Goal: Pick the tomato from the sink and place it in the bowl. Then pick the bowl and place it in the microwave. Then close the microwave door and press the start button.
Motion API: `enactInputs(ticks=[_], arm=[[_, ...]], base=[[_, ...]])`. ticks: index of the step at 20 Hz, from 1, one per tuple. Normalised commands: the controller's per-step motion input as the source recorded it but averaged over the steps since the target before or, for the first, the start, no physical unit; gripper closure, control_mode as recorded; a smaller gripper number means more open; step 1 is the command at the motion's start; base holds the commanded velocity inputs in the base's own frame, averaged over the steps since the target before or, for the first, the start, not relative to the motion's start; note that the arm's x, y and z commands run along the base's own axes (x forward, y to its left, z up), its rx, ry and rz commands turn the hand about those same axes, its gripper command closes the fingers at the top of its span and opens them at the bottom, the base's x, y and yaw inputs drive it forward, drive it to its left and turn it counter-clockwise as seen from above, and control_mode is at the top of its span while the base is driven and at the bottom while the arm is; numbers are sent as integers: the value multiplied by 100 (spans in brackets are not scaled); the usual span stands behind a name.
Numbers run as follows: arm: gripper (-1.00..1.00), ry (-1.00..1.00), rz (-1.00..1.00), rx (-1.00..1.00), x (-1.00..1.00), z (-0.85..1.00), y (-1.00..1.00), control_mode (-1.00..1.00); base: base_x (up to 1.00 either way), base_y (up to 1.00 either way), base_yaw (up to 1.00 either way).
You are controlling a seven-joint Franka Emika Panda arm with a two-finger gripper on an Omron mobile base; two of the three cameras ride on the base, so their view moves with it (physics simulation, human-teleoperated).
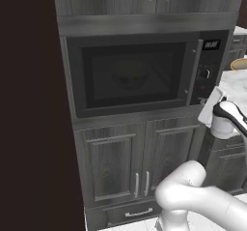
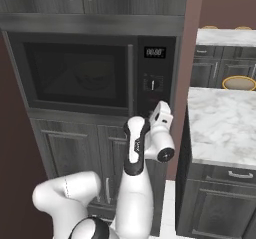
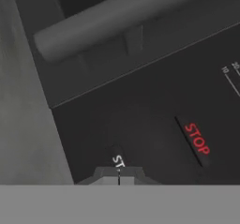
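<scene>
The microwave (image 1: 140,73) sits built into grey cabinets (image 1: 130,162), its door (image 1: 132,75) shut flat against the frame. Through the dark glass I can make out the bowl (image 1: 129,78) on the turntable (dimly, just a pale shape with markings); the tomato I cannot pick out. The arm reaches up from 5 o'clock in the left base view, and the gripper (image 3: 119,174) is pressed right up to the black control panel (image 2: 156,78), low on it, beneath the knob (image 2: 153,85). In the hand view the fingertips sit closed together, holding nothing, touching a label that begins "ST", with the red STOP button (image 3: 197,138) at 2 o'clock from them and the door handle (image 3: 126,17) at 12.
</scene>
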Motion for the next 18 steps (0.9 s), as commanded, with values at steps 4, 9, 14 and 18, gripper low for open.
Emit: enactInputs(ticks=[4,9,14,18], arm=[[100,0,-2,0,57,0,0,-100],[100,0,-2,0,50,0,0,-100],[100,0,0,2,14,-6,-1,-100],[100,0,0,2,0,0,0,-100]], base=[[0,0,0],[0,0,0],[0,0,0],[0,0,0]])
